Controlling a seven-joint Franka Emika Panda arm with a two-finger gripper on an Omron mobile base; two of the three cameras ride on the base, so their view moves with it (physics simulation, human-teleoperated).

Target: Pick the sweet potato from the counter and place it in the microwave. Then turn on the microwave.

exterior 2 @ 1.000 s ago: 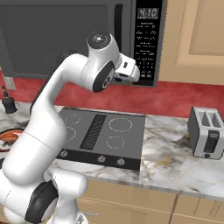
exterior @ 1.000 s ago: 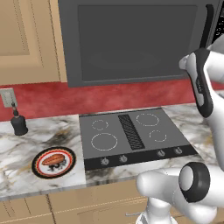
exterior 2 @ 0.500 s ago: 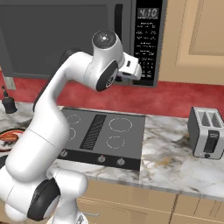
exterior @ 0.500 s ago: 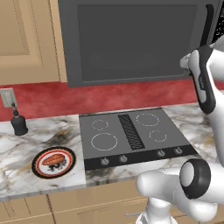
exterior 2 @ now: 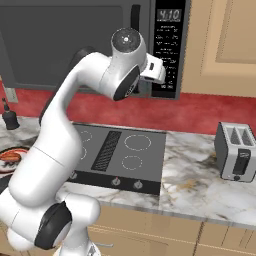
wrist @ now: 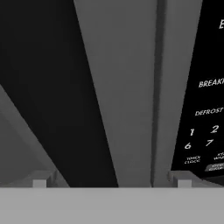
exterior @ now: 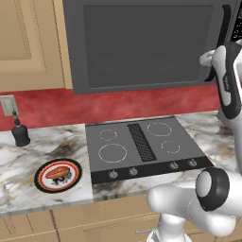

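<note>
One potato (exterior: pixel 58 172), oblong and reddish-brown, lies on a round red-rimmed plate (exterior: pixel 44 181) on the veined marble table (exterior: pixel 23 160), left of the dark cooktop (exterior: pixel 142 146) with its four burner rings. The right base view adds one grey toaster (exterior 2: pixel 237 151) and the microwave's (exterior 2: pixel 75 45) button panel (exterior 2: pixel 168 50). The hand view sits close against the door edge and panel, with number keys legible. The two fingers (wrist: pixel 111 181) stand wide open, holding nothing, up at the closed microwave door.
</note>
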